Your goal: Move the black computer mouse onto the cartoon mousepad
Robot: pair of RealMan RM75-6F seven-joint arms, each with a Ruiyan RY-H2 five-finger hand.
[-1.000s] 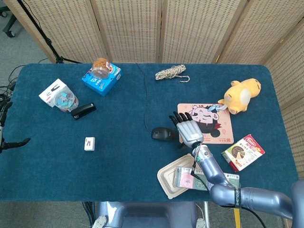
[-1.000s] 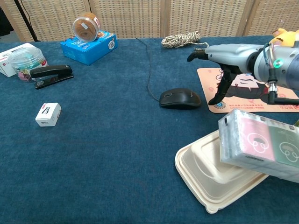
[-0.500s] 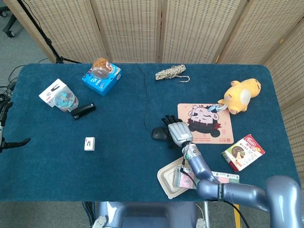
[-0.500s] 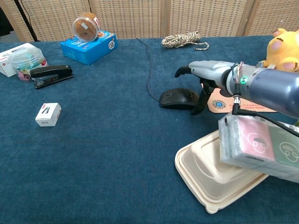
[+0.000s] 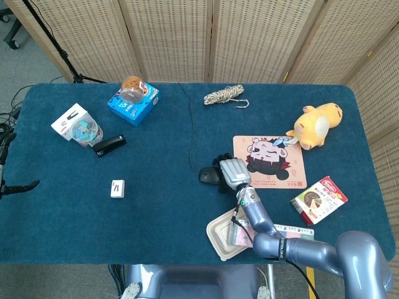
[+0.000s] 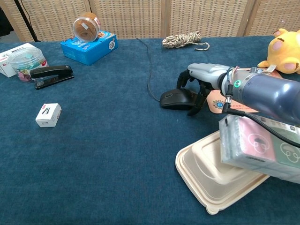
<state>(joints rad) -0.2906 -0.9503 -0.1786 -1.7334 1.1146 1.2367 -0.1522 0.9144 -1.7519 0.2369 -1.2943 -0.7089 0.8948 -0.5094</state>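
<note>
The black computer mouse [image 5: 207, 176] [image 6: 171, 99] lies on the blue cloth, just left of the cartoon mousepad [image 5: 277, 165] [image 6: 219, 104]. Its cable [image 5: 190, 134] [image 6: 150, 70] runs toward the table's far edge. My right hand [image 5: 232, 172] [image 6: 200, 84] sits over the mouse's right end, with its fingers curled down around it on both sides. The mouse still rests on the cloth. That hand and forearm hide most of the mousepad in the chest view. I see my left hand only at the left edge of the head view.
A beige takeaway box [image 5: 219, 238] [image 6: 206, 180] and a tissue pack [image 6: 262, 147] lie under my right forearm. A yellow plush [image 5: 318, 123] and a snack box [image 5: 319, 199] flank the pad. A rope [image 5: 225, 95], blue box [image 5: 133, 103], stapler [image 5: 109, 145] and small white box [image 5: 117, 188] lie farther off.
My right hand slid left from the mousepad's edge to the mouse. Its spread fingers curled down around the mouse's right end. The mouse has not moved.
</note>
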